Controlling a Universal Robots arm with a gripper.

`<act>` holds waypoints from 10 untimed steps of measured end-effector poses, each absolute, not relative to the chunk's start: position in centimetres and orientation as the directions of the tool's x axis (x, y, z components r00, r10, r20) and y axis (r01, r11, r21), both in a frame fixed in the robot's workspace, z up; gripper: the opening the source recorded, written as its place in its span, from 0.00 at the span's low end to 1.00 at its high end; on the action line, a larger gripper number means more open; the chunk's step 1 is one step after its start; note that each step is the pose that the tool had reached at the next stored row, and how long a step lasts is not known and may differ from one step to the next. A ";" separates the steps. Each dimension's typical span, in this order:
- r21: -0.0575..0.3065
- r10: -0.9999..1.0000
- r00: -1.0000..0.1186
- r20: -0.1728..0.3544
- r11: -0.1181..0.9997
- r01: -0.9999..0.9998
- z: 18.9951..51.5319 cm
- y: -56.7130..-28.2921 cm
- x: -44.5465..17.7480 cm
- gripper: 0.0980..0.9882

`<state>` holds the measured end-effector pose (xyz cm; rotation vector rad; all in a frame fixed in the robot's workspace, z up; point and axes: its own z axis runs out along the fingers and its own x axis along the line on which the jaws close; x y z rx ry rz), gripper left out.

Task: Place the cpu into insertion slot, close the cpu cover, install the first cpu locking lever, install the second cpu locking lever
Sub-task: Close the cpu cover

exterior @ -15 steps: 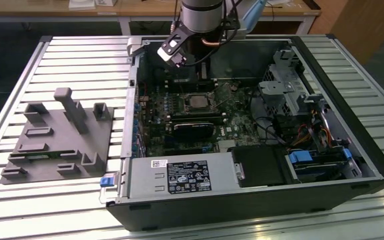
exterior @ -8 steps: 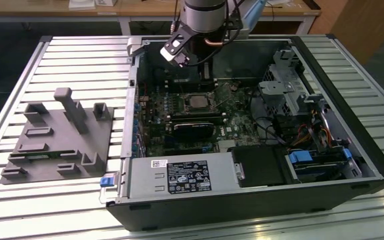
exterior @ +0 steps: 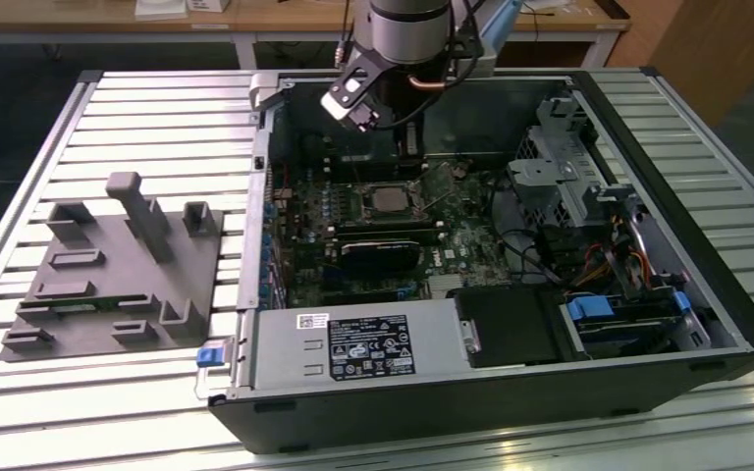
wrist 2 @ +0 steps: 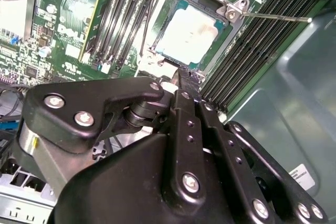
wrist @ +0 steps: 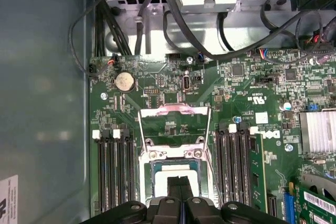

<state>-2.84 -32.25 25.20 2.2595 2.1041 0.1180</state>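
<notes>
The cpu (wrist: 173, 173) lies flat in the insertion slot (wrist: 149, 182), its pale metal top (wrist 2: 188, 31) facing up; in the exterior view the cpu (exterior: 387, 199) sits mid-board. The cpu cover (wrist: 173, 112) is swung open and lies back beyond the slot, with board showing through its window. My gripper (wrist: 179, 188) hangs just above the slot's near edge, fingers (wrist 2: 185, 80) shut with nothing between them. In the exterior view the gripper (exterior: 410, 147) is inside the open case, above the board. A thin locking lever (wrist 2: 278, 18) sticks out sideways from the slot's corner.
Long black memory slots (wrist: 113, 166) flank the socket on both sides. Cables (wrist: 210, 45) cross the board's far end. A heat sink (wrist: 317, 132) and drive cage (exterior: 561, 167) stand nearby. A grey fixture block (exterior: 115, 265) rests on the table at the exterior view's left.
</notes>
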 end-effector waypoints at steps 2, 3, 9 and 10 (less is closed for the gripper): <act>0.090 0.997 0.070 0.021 -0.072 0.993 25.2 -32.3 -2.7 0.01; 0.090 0.997 0.070 0.020 -0.072 0.993 25.2 -32.3 -2.7 0.01; 0.090 0.997 0.070 0.020 -0.072 0.993 25.2 -32.3 -2.2 0.01; 0.090 0.997 0.070 0.020 -0.072 0.993 25.2 -32.3 -2.1 0.01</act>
